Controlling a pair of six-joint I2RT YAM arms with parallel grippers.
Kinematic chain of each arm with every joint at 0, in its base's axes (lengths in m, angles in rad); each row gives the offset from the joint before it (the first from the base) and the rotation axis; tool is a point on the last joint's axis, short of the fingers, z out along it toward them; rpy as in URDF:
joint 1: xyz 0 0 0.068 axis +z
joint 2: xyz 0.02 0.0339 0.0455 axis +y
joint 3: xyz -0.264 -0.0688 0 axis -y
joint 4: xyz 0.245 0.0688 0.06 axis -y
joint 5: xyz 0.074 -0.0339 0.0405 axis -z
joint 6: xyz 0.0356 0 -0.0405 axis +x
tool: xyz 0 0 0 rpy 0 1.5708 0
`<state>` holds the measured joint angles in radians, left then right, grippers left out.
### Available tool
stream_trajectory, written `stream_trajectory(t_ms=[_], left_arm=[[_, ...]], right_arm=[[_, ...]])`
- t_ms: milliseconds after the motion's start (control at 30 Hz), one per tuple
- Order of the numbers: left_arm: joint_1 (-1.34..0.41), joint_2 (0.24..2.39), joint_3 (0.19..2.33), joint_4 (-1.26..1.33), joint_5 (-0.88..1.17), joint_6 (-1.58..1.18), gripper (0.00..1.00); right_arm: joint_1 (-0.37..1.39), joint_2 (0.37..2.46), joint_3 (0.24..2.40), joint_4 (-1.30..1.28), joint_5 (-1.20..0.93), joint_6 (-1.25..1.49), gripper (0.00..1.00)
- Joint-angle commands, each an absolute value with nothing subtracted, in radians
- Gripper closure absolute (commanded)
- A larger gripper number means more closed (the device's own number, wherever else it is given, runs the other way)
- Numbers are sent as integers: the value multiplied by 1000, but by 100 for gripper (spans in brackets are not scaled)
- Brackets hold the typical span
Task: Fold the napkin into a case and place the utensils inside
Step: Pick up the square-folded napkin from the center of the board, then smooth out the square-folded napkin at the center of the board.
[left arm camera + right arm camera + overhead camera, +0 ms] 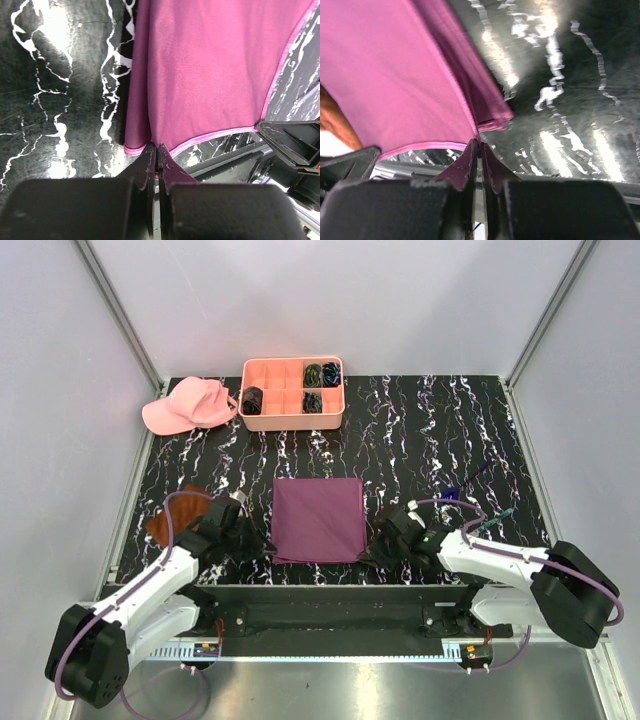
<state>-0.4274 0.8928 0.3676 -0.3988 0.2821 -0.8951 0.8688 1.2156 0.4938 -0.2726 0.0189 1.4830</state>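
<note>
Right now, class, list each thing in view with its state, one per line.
napkin: folded over on the table, both near corners pinched.
left gripper: shut on the napkin's near left corner.
right gripper: shut on the napkin's near right corner.
utensils: loose on the table, outside the napkin.
tray: open, dark bundles in some compartments.
cap: lying beside the tray.
rust-brown cloth: lying at the table's left side.

napkin (318, 519) centre frame: magenta-purple, slight sheen, lighter pink hem. table (420, 430): black, white marble veining. tray (290, 423) upper centre: salmon. cap (190, 405) upper left: pink. cloth (160, 528) lower left: rust-brown.
</note>
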Motion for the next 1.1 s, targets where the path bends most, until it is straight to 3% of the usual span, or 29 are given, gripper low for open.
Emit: stream_trajectory(t_ms=[0,300,700,1000,1067], left_arm=[[-423,858,422,-380,313,-894,100],[-423,879,431,-371,321,-897,100],[-423,885,290,-290,361,-937,100],[-423,917,259,-259,393,-937,93],[-423,913,255,-256,399,-939,86]], right_arm=[[877,1172,581,-333,71,1381,91],[816,1233,689,-393,78,1191,94],[795,1253,634,-400,55,1154,97],[795,1258,603,-396,86,1152,97],[795,1256,594,-394,87,1158,96]])
